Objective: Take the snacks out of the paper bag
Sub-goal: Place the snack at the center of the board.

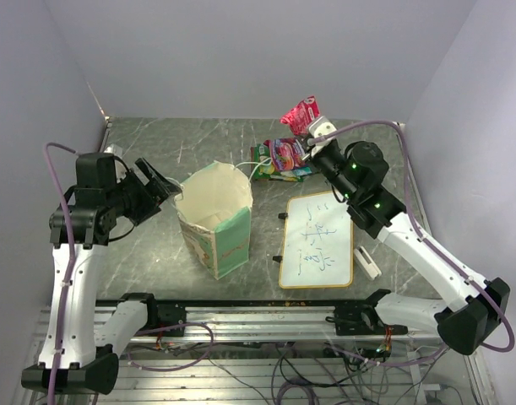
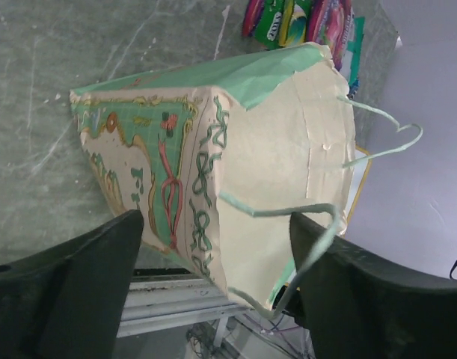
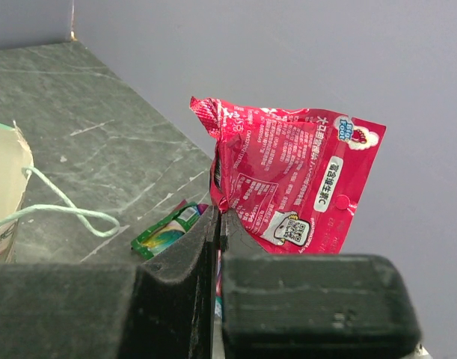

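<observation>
left end effector spread wide, holding nothing, beside the upright cream paper bag with green panels, which could topple unsteadied; right end effector clenched on a glossy red snack packet by its edge, aloft beyond the bag: thin pinch may slip

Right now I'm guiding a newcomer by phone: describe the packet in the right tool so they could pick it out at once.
Find the whiteboard on the table's right side and follow the right arm past it toward the far edge. Pinched in the right tool is a crinkled red packet with white print. Unlike the snack pile lying flat below, it hangs clear of the table.
</observation>
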